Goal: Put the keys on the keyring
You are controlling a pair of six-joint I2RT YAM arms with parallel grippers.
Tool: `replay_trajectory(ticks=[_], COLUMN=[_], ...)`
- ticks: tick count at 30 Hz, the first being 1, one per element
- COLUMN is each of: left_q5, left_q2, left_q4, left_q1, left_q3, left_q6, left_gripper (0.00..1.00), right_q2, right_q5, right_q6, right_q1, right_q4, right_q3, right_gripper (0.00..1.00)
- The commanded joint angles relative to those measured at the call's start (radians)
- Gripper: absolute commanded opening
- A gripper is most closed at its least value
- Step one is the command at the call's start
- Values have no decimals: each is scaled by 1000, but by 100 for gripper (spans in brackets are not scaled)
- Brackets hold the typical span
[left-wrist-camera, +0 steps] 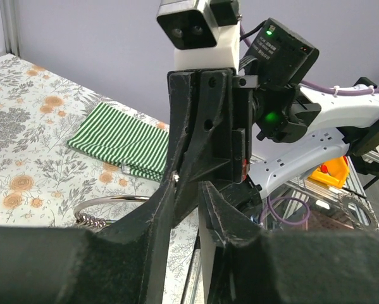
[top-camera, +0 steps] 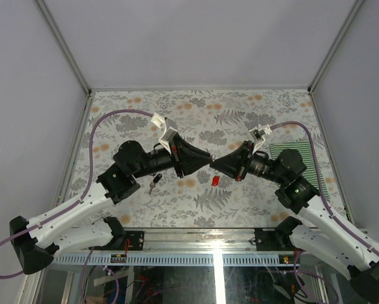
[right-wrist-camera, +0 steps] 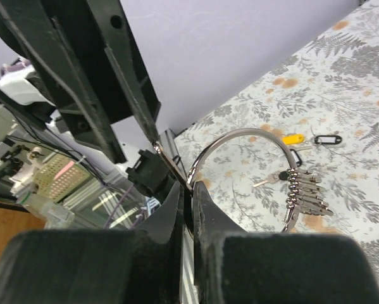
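Note:
The keyring point(right-wrist-camera: 240, 132), a thin silver wire ring with several small loops point(right-wrist-camera: 306, 190), hangs above the table between both arms. My right gripper point(right-wrist-camera: 189, 187) is shut on the wire near its free end. My left gripper point(left-wrist-camera: 190, 183) faces it tip to tip with its jaws a little apart; one left fingertip point(right-wrist-camera: 155, 143) touches the ring's end. The ring point(left-wrist-camera: 113, 199) also shows low in the left wrist view. A red-tagged key point(top-camera: 216, 180) lies just below the grippers. On the table lie a yellow tag point(right-wrist-camera: 293, 138), a black tag point(right-wrist-camera: 328, 138) and a bare key point(right-wrist-camera: 270, 180).
A green striped cloth point(top-camera: 303, 166) lies folded at the right of the floral table, under the right arm. Another small key point(top-camera: 152, 183) lies beside the left arm. Metal frame posts and grey walls bound the table; an aluminium rail point(top-camera: 195, 244) runs along its near edge.

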Motion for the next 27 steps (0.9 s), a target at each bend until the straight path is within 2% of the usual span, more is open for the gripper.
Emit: replay_trajectory(ticks=[1,6,9,16,20,27], left_q5=[-13,-30,-55,-86,-102,-143], left_q2=[-27,-38,-44,5,56,112], left_q4=[38,17,-30,-309,-481,-539], left_q1=[0,-2,-2,-2,-2,-18], left_q3=[-9,-7,5,150,257,316], left_q6=[4,13,30,206,323,420], left_gripper=[24,31,39,53,56,58], right_q2=[-23,-31,-39,19,71,159], right_q5=[34,49,74,120,183,220], right_q6=[-126,-212,-302,-509,-568,-584], right_q1=[1,1,1,0,1,1], right_q4=[-52,-142,-233,-536,-694,-855], right_q3=[81,117,152,301,385,481], right_gripper=[0,0,0,0,0,0])
